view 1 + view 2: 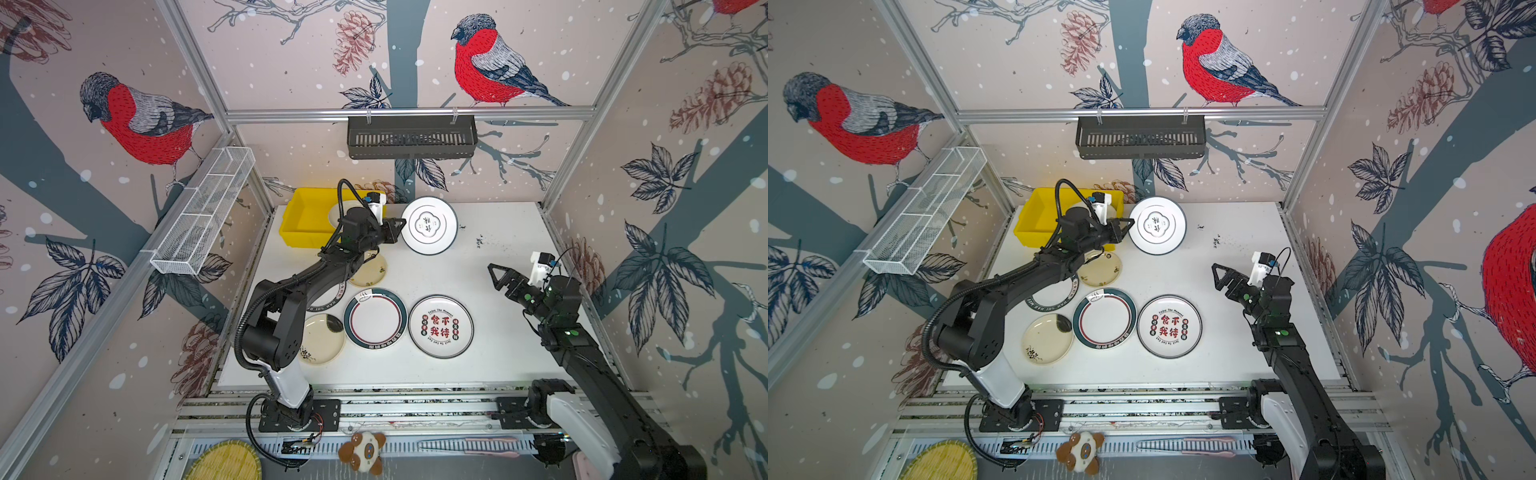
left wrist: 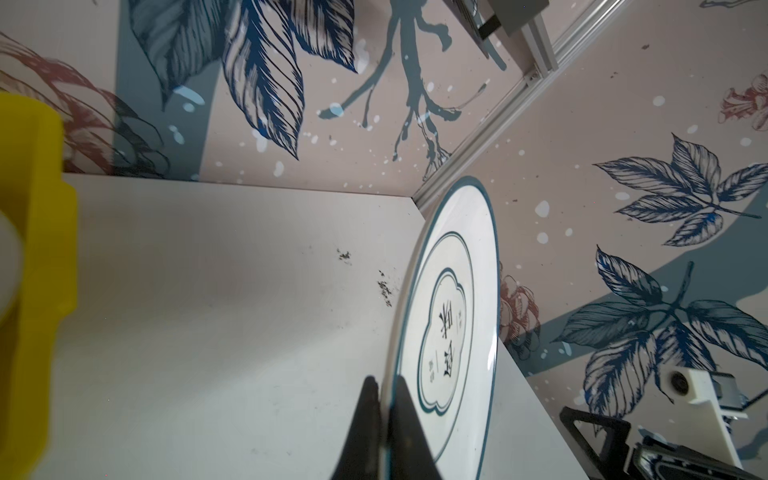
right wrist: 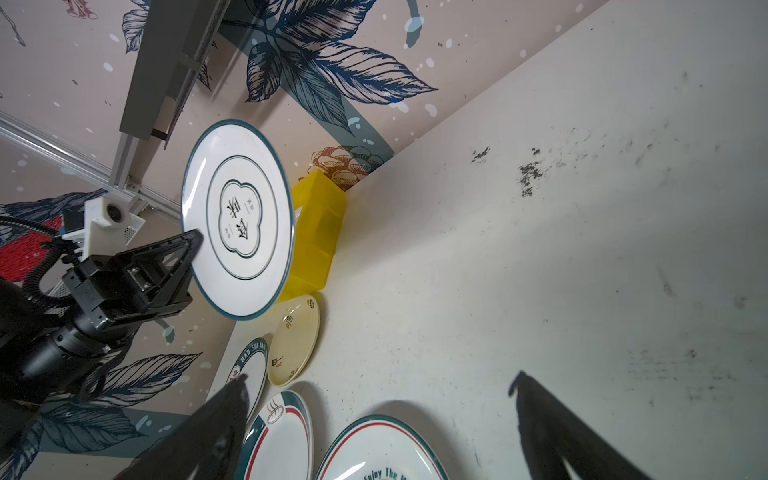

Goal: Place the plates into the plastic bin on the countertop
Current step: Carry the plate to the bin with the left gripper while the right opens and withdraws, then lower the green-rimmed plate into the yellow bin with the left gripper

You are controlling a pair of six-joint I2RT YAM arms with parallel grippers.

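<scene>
- Now the desk [image 1: 498, 232] carries five plates [image 1: 375, 319] in a loose group toward its near left, with the red-lettered plate [image 1: 440, 326] rightmost.
- Yellow bin [image 1: 301, 226] sits at the desk's far-left corner in both top views. A pale plate [image 1: 338, 211] shows inside it, partly hidden by the left arm [image 1: 291, 286].
- Held plate [image 1: 429, 225], white with a dark rim, hangs face up above the desk, just right of the bin and apart from it.
- Left tool [image 1: 402, 227] is clamped on that plate's rim at the edge nearest the bin, so the bin lies back on the tool's wrist side. The coming move looks like a swing leftward over the bin's wall.
- Right tool [image 1: 493, 277] stands wide open and empty over the desk's right side, well apart from the bin. The left arm is plainly the nearer.
</scene>
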